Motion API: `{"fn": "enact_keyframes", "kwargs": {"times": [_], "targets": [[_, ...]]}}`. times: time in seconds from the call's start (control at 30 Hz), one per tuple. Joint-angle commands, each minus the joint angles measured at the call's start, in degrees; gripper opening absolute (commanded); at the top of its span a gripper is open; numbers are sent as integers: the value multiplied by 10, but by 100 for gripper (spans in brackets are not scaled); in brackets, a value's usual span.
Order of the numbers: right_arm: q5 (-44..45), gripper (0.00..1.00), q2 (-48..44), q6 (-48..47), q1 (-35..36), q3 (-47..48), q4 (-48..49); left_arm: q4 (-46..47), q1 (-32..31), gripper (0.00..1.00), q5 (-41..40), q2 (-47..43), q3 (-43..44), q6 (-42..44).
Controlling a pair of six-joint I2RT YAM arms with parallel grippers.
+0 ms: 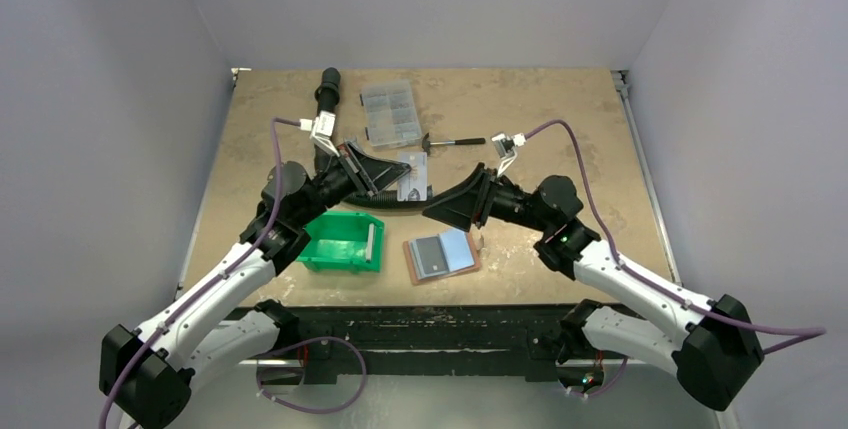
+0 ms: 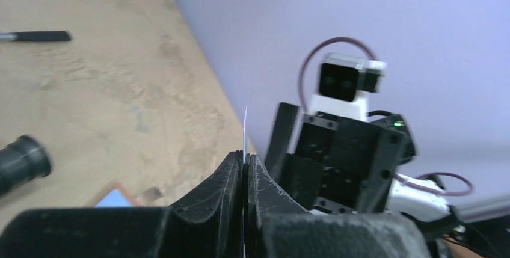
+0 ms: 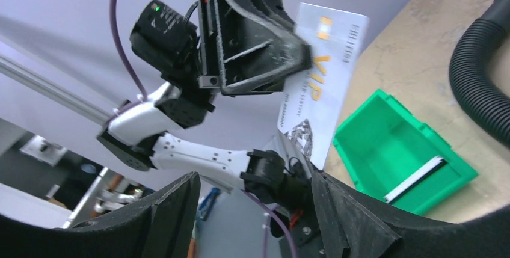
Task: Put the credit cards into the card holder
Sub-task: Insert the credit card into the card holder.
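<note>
My left gripper (image 1: 398,177) is shut on a white credit card (image 1: 413,185), held in the air above the table's middle. The left wrist view shows that card edge-on (image 2: 245,130) between the closed fingertips. In the right wrist view it is a white card (image 3: 322,83) with gold print, pinched at its left edge by the left gripper (image 3: 264,53). My right gripper (image 1: 432,211) faces it, open, with the card's lower corner just above its right finger (image 3: 343,213). The card holder (image 1: 443,255) lies open on the table, grey-blue inside up. A white stick-like thing with a black end lies in the green bin.
The green bin (image 1: 335,249) sits left of the card holder. A black corrugated hose (image 1: 328,89) curves from the back under both grippers. A clear compartment box (image 1: 390,114) and a black-handled tool (image 1: 452,141) lie at the back.
</note>
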Motion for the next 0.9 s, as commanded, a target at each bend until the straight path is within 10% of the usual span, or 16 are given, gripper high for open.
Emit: {"fn": "enact_keyframes", "kwargs": {"times": [0.0, 0.63, 0.8, 0.87], "targets": [[19, 73, 15, 95, -1, -14, 117, 203, 1, 0, 48, -2, -30, -92], [45, 28, 69, 188, -29, -16, 265, 257, -24, 0, 45, -19, -81, -141], [32, 0, 92, 204, -52, -13, 298, 242, -41, 0, 44, -9, -86, -126], [30, 0, 86, 197, -79, -26, 269, 155, -41, 25, 34, -10, -69, -86]]}}
